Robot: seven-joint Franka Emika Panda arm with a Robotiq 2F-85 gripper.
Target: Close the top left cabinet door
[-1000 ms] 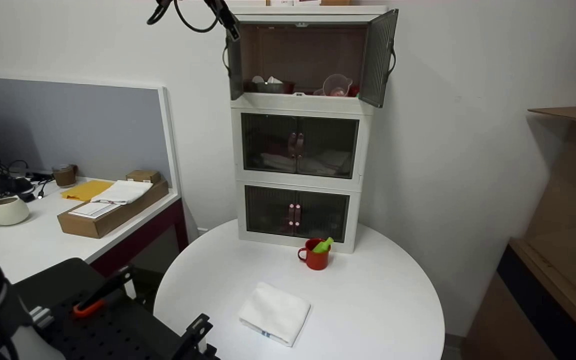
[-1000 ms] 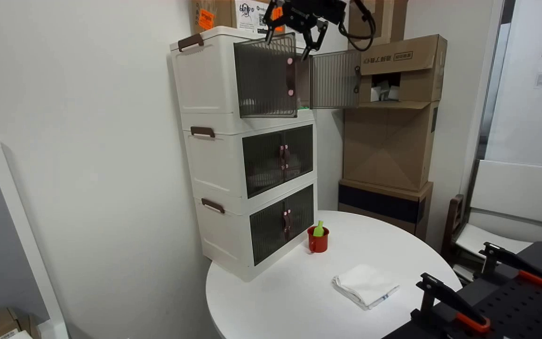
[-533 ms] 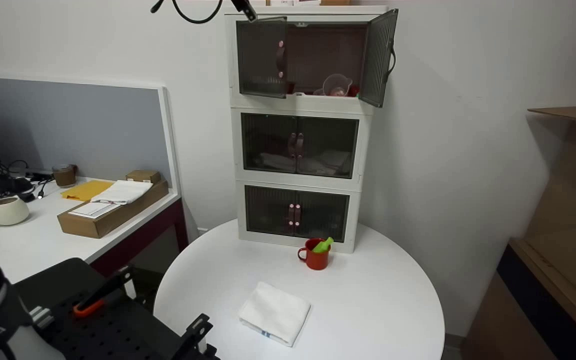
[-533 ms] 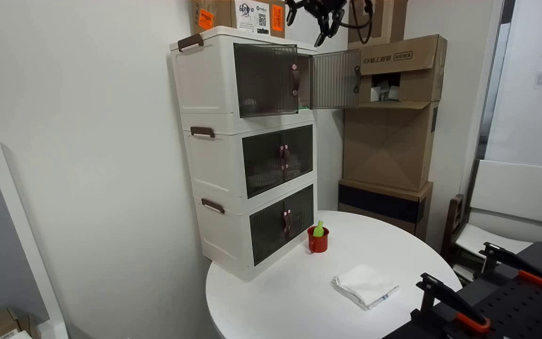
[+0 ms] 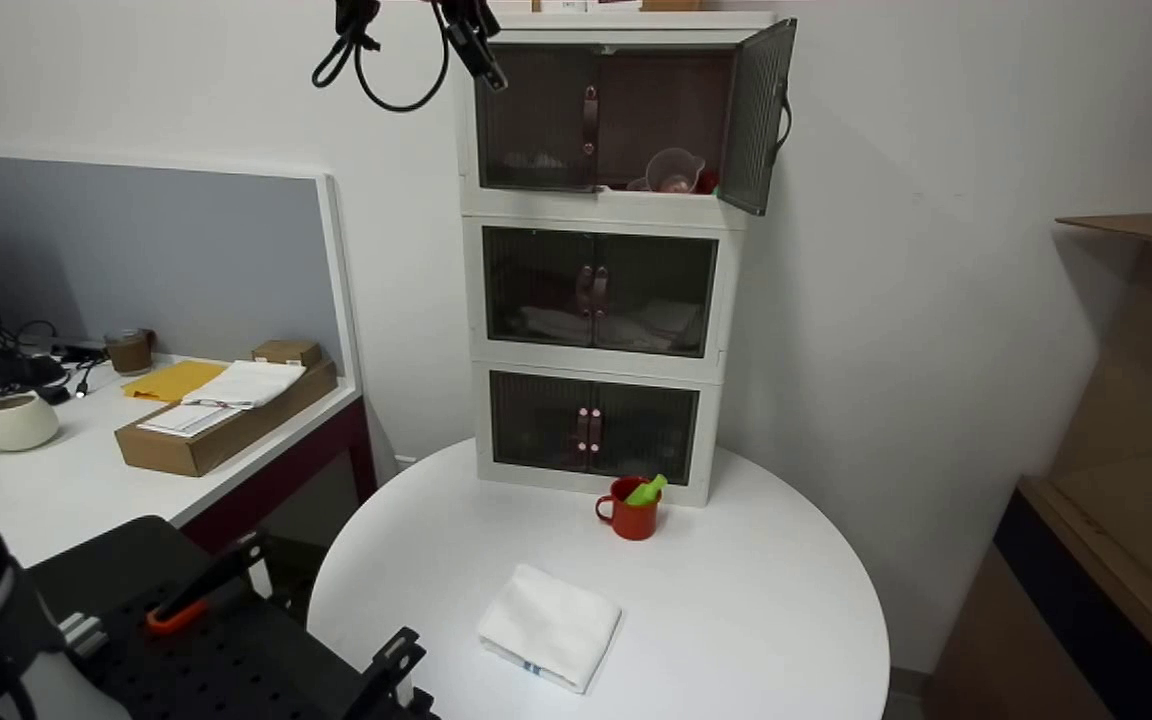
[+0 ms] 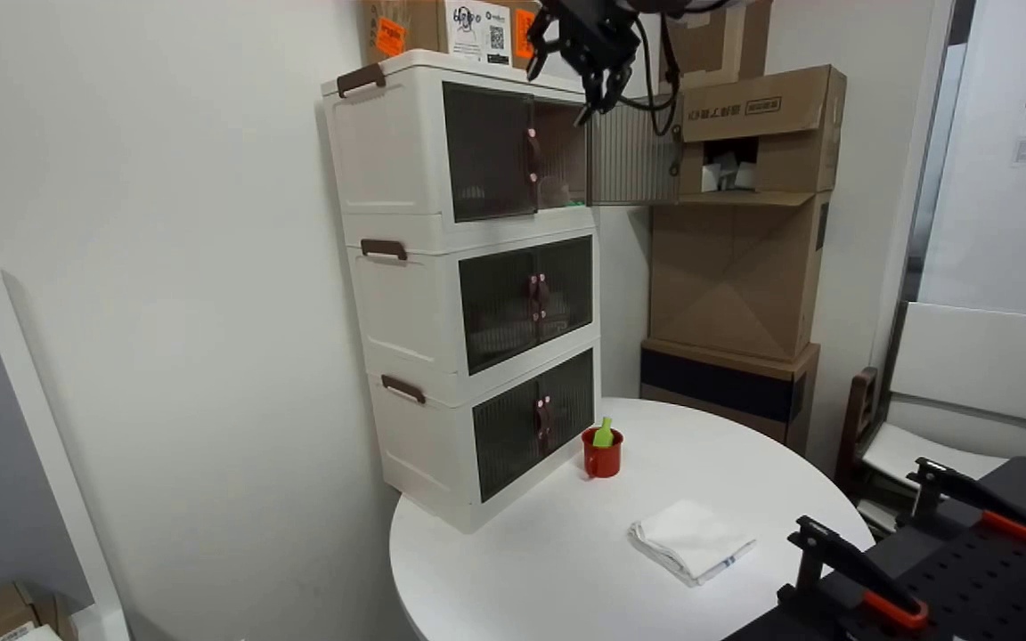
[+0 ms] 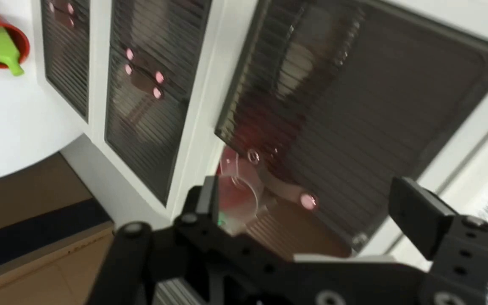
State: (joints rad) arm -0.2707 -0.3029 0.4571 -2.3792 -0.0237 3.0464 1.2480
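Top left cabinet door [image 5: 538, 125] faces the fingers [image 7: 420, 216], spread and holding nothing, probably for pushing rather than grasping. It looks nearly flush in the cabinet [image 6: 388, 147], latching unclear; the opposite door [image 5: 758, 118] stands swung out from the cabinet, presumably because the task excludes it.
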